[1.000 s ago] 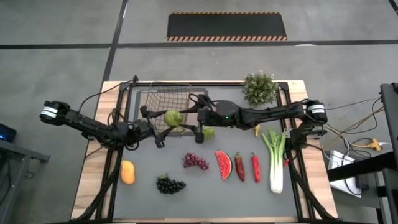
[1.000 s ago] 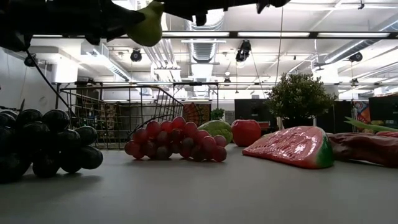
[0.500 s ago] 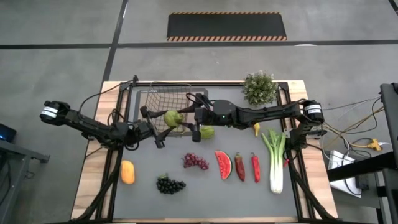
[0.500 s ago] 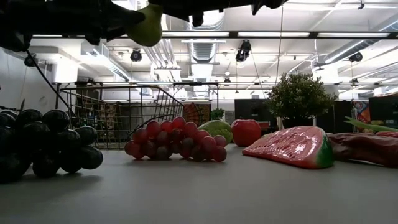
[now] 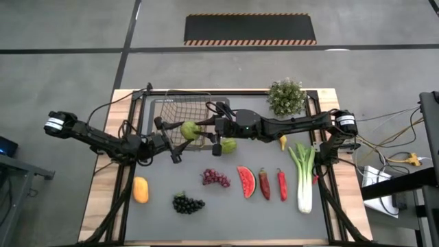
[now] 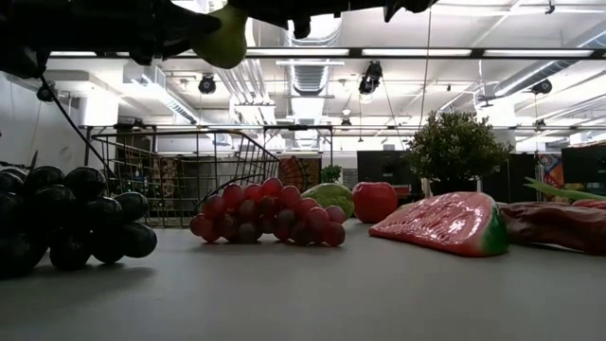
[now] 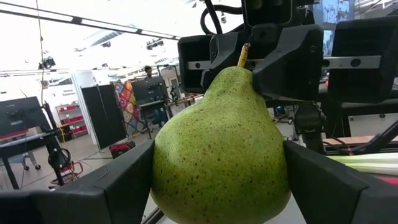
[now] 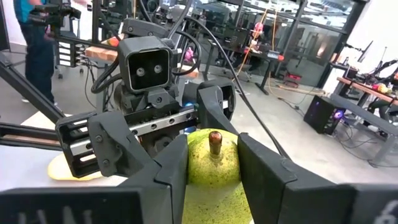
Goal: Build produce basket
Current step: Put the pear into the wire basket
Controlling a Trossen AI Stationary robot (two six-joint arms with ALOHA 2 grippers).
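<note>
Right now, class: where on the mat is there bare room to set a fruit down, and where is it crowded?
Bare patches: the mat's near strip below the dark grapes and watermelon slice, and between the orange fruit and red grapes. Crowded: around the basket, where both grippers meet at a pear.

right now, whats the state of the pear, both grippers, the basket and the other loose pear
green speckled pear, held up off the table
left gripper, shut on the pear's body
right gripper, at the pear's stem end
dark wire-mesh basket, standing on the table, no produce seen inside
second green pear, lying loose on the table
</note>
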